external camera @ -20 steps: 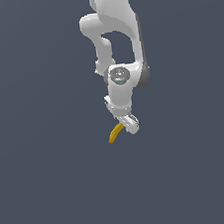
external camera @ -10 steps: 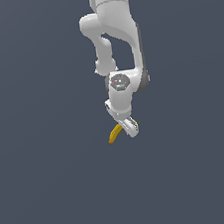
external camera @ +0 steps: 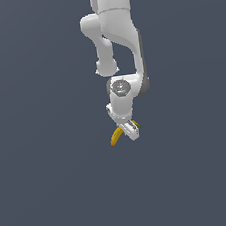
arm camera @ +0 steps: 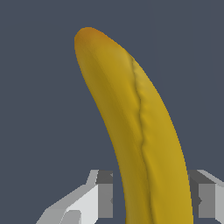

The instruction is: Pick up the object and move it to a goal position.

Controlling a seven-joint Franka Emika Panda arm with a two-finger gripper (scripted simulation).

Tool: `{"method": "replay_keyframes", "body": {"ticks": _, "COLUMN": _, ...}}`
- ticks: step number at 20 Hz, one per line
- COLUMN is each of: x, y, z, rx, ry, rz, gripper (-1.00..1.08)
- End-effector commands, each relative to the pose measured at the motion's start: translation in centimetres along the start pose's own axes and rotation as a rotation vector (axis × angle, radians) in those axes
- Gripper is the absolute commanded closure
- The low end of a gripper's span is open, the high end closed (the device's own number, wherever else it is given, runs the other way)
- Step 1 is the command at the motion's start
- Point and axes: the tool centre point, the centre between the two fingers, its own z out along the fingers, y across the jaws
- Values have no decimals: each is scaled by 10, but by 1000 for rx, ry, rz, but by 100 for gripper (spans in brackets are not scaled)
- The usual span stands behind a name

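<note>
The object, a small curved yellow banana (external camera: 116,137), sticks out from under my white gripper (external camera: 129,129) toward the exterior view's left, with a dark greenish bit showing on the gripper's other side. Seen from the wrist, the banana (arm camera: 135,127) fills the frame between my two fingers (arm camera: 103,197), which stand open around it. The gripper (arm camera: 151,199) is not yet shut on the banana. The fruit rests on the dark surface.
A plain dark grey surface (external camera: 53,183) surrounds the arm on all sides. The white arm (external camera: 118,38) comes down from the top of the exterior view.
The arm and gripper have moved slightly lower in the exterior view, while the banana has stayed about where it was. The banana is still not gripped.
</note>
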Motion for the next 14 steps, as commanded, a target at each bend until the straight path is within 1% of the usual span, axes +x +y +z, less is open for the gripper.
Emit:
{"method": "replay_keyframes", "body": {"ticks": 1, "x": 0, "y": -1, "z": 0, "rx": 2, "ry": 1, "rz": -1, "gripper": 108}}
{"method": "replay_keyframes", "body": {"ticks": 9, "x": 0, "y": 0, "z": 0, "rx": 0, "ry": 0, "rz": 0, "gripper": 108}}
{"method": "replay_keyframes", "body": {"ticks": 14, "x": -1, "y": -5, "z": -9, "rx": 0, "ry": 0, "rz": 0, "gripper": 108}}
